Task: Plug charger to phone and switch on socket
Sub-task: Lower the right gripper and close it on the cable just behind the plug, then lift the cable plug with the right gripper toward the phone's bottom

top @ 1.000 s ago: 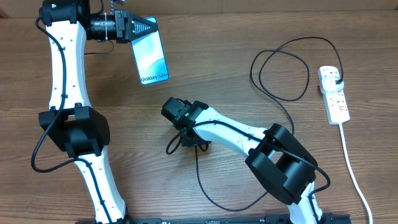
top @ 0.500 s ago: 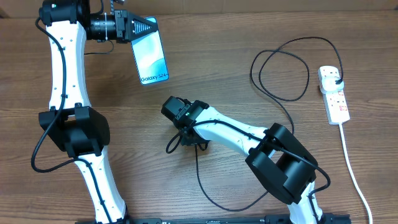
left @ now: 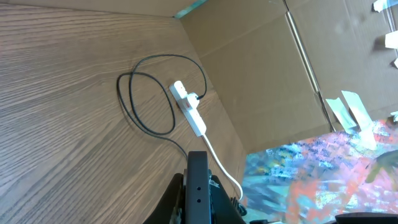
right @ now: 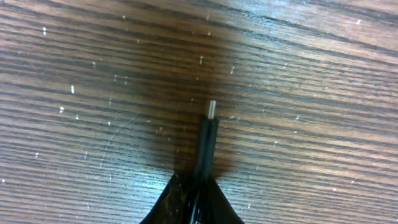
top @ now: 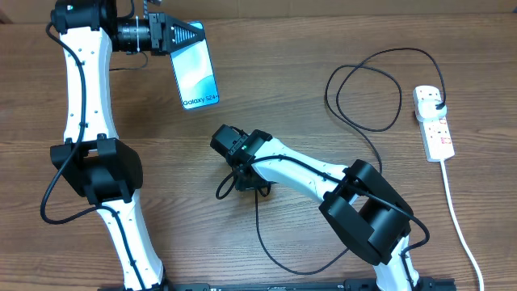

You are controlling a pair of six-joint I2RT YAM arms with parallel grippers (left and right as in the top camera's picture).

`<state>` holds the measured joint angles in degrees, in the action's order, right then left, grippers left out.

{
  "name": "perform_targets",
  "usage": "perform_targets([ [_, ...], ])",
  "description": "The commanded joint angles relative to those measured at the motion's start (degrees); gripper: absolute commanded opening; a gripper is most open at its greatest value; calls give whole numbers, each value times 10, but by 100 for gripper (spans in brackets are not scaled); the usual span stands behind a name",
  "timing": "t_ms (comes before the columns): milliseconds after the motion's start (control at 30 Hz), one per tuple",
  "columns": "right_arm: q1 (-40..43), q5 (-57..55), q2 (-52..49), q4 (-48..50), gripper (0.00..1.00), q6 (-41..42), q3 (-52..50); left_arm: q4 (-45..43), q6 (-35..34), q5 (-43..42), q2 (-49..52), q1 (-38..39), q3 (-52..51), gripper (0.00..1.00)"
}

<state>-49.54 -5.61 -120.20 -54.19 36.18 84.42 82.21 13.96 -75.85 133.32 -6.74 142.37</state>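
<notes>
**Phone gripped at far left, cable tip pinched mid-bench**

The wooden bench (top: 323, 48) runs back to a cardboard wall (left: 261, 74). The left arm (top: 81, 89) extends along the far-left side. Its jaws are clamped on the top end of the phone (top: 196, 71), whose lit screen faces up. The phone is held up off the wood.

The right arm (top: 307, 174) stretches to mid-bench and lies over part of the charger (right: 205, 140). The charger's black cable loops between that arm and the socket (top: 435, 129) at the right edge. Its white plug (top: 436, 99) sits in the socket's far outlet, and a white cord (top: 456, 218) trails toward the near edge. The right jaws are closed on the cable just behind its metal tip (right: 211, 111), which is close to the wood and well apart from the phone.
</notes>
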Motion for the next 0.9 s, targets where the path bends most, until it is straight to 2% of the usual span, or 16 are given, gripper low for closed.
perform_targets([
  [0,2,8,-6,1,8,-6,13,-2,6,-23,5,5,1,4],
  [267,16,12,-6,-32,4,-6,33,-2,6,-24,5,5,1,4],
  [500,63,105,4,-71,4,-13,53,-5,6,-63,5,5,1,4],
  [733,118,260,20,-54,4,-90,53,-15,6,-63,5,4,1,4],
  [867,156,384,23,-19,4,-153,53,-17,6,-63,5,3,1,4],
])
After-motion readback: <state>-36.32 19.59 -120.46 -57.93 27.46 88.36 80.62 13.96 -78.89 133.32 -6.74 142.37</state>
